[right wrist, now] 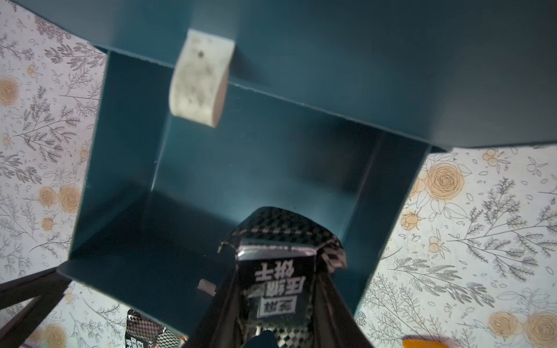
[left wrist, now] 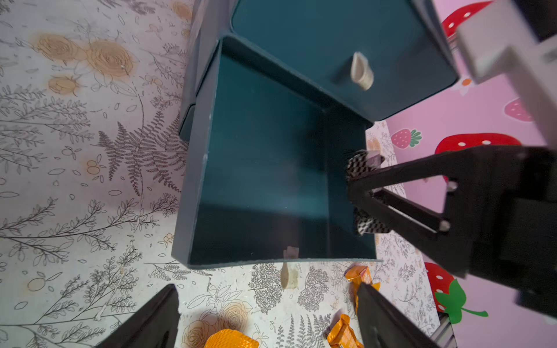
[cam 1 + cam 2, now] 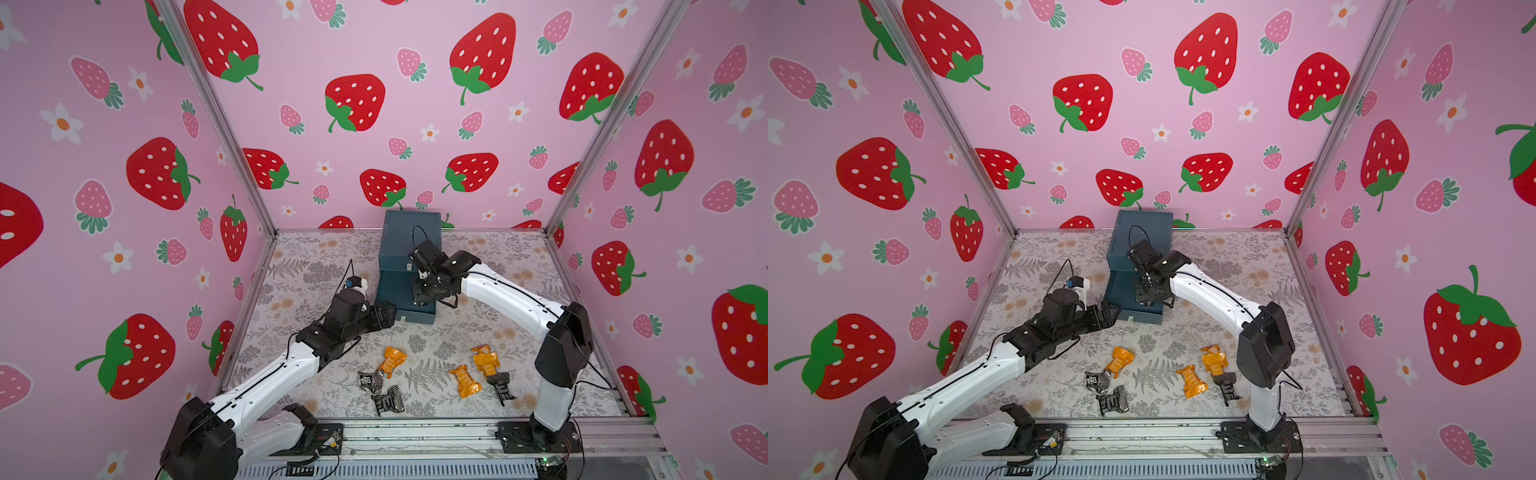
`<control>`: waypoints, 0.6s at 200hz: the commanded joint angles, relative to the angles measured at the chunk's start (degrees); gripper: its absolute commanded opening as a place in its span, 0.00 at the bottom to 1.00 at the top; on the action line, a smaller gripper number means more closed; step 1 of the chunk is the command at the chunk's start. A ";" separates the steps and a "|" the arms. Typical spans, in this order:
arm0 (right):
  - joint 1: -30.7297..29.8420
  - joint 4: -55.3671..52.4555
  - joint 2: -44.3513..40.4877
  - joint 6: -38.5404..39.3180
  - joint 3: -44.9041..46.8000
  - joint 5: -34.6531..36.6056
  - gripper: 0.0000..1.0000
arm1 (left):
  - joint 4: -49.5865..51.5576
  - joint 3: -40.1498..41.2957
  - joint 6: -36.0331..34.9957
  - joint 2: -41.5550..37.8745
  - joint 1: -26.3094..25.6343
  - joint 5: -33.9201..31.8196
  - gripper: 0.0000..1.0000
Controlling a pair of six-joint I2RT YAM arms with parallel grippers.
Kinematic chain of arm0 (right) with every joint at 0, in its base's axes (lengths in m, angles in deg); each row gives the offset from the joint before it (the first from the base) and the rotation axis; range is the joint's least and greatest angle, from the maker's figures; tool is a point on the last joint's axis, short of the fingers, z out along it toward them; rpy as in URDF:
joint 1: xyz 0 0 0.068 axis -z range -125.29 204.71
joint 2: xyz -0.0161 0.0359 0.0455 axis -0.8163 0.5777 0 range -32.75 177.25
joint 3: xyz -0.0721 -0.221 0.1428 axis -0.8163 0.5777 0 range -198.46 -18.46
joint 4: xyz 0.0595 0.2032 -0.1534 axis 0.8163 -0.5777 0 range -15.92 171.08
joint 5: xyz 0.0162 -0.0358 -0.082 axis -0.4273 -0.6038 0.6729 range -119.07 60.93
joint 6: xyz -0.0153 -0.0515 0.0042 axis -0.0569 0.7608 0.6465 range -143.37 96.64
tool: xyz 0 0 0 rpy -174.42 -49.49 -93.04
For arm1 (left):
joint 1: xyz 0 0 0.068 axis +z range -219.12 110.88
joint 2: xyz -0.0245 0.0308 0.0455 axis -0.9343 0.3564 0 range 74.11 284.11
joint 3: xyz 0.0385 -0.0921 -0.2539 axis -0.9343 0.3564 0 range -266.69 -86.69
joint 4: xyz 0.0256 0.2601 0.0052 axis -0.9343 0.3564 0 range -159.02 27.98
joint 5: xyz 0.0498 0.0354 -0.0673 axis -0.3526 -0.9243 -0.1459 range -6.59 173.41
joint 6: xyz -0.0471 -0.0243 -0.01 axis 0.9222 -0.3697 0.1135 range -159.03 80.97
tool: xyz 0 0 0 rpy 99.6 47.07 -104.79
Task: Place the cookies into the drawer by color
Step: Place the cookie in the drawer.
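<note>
Right pincer clamped on black-patterned cookie, held over the open drawer interior; left pincer jaws apart, near drawer front, above bench.

Dark teal mini cabinet with one drawer pulled open, a black-patterned cookie held just above it; three orange cookies and three black-patterned ones lie scattered on the tabletop in front.

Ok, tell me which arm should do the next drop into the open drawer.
Right. The right gripper is shut on a black-patterned cookie over the open drawer; the left gripper is open and empty at its front.
</note>
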 commanded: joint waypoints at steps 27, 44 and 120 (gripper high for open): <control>0.40 -1.21 3.63 -1.01 -1.72 3.03 0.24 | -2.39 -0.76 -0.86 0.87 0.04 2.50 0.95; 0.63 -1.58 4.75 -0.82 -2.14 3.98 0.24 | -2.72 -1.15 -1.11 1.98 -0.39 2.65 0.95; 0.85 -2.92 6.80 -0.91 -2.53 10.07 0.33 | -0.61 -1.87 -0.88 2.53 -1.00 1.65 0.95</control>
